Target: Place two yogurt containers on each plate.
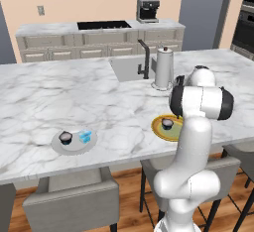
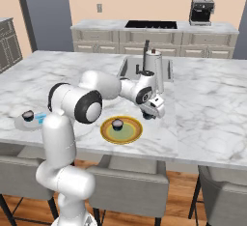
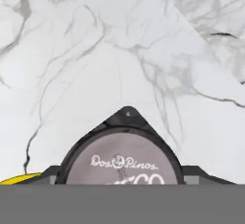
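Marble worktop [image 2: 202,104] lies broad and bare beyond our hand [image 2: 150,115], with its near edge just below the yellow-rimmed plate [image 2: 121,130]. In the hand view a dark cup with a pale printed lid [image 3: 122,163] sits between our fingers, which are closed on it, and a sliver of yellow rim shows at the lower left corner of that view. From the right base view we see the hand hanging just beside the plate's far right rim, low over the marble. One dark yogurt cup [image 2: 116,122] already stands on the olive centre of that plate.

Well off to the hand's left, near the worktop's front edge, the pale plate [image 1: 74,143] carries a dark cup [image 1: 65,137] and the light-blue tub [image 1: 85,136], side by side but apart. Farther back, behind the hand, the paper towel roll [image 1: 163,67] stands next to the black tap [image 1: 144,57] at the sink's edge.
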